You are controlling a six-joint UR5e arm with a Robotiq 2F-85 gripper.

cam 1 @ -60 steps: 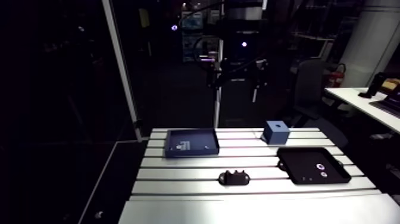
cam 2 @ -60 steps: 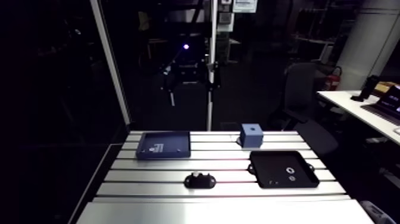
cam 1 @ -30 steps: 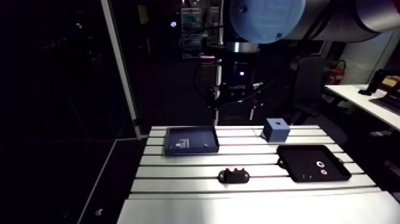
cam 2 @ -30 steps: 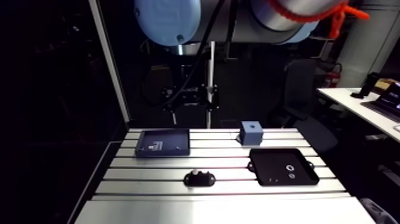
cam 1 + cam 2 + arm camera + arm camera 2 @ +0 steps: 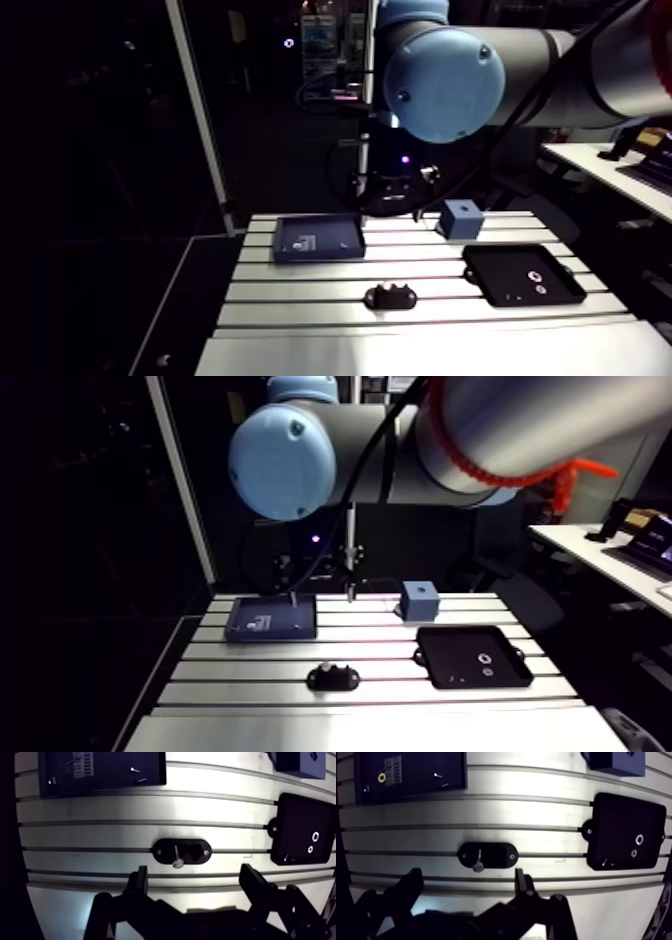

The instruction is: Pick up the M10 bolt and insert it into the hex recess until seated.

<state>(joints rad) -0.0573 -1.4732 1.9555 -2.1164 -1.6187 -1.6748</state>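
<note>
A black oval fixture [image 5: 182, 851] lies on the slotted table [image 5: 100, 807], ahead of my gripper [image 5: 196, 884]. A small metal bolt [image 5: 176, 855] sits in the fixture's left part, its head end toward the gripper. The gripper is open above the table, with nothing between its two dark fingers [image 5: 140, 883]. In the arm view the fixture [image 5: 391, 296] is at the table's front middle. The wrist [image 5: 400, 188] hangs dark over the table's back edge.
A blue tray [image 5: 320, 238] with a few small screws stands at the back left. A blue block [image 5: 462, 218] is at the back right. A black tray [image 5: 522, 274] with two small rings is on the right. The arm's blue joint cap [image 5: 442, 83] fills the upper arm view.
The arm's blue-capped joint has swung down into the arm view and the wrist has come lower over the table's back. The objects on the table have not moved.
</note>
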